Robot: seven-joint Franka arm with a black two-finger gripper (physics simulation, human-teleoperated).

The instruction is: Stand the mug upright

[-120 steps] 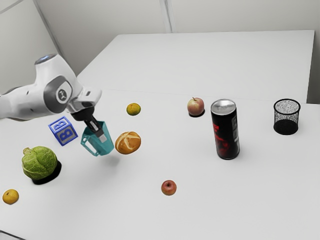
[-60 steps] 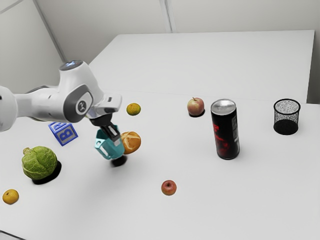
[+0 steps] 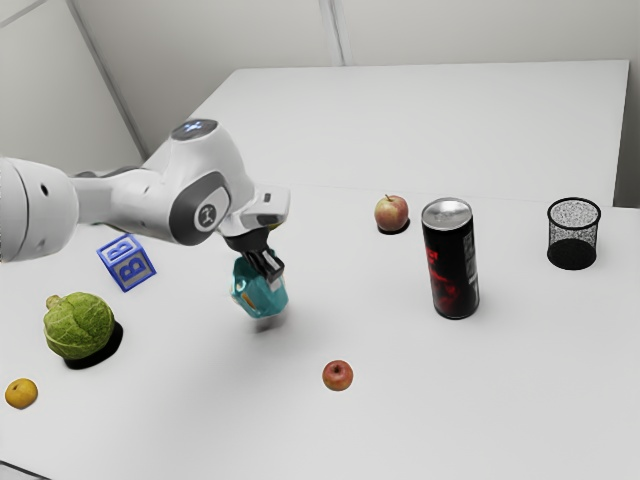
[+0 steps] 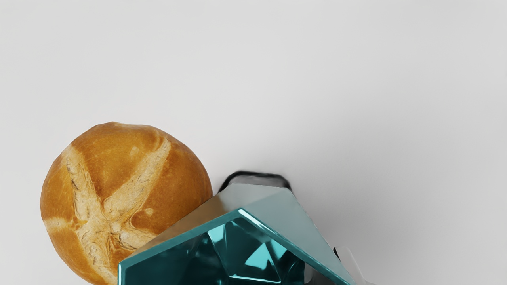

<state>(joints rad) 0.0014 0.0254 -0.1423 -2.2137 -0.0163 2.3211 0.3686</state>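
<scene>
In the exterior view the gripper (image 3: 268,266) points down at the teal mug (image 3: 262,295), which moves along with it. The mug is close above the table, nearly upright with a slight lean, a dark shadow beneath it. In the wrist view the gripper (image 4: 329,274) is shut on the wall of the mug (image 4: 277,225), one finger inside and the other outside. The mug's open top faces the camera, and its lower end lies beside the bread roll (image 4: 122,190).
A green cabbage (image 3: 78,326), a blue letter block (image 3: 127,263) and an orange fruit (image 3: 21,393) lie on the exterior view's left. Toward its right are a small red apple (image 3: 338,375), a larger apple (image 3: 391,212), a black can (image 3: 452,260) and a mesh cup (image 3: 573,235).
My hand has carried the mug toward the exterior view's right, across in front of the bread roll. The mug's tilt has changed on the way, and the arm now covers most of the far orange fruit.
</scene>
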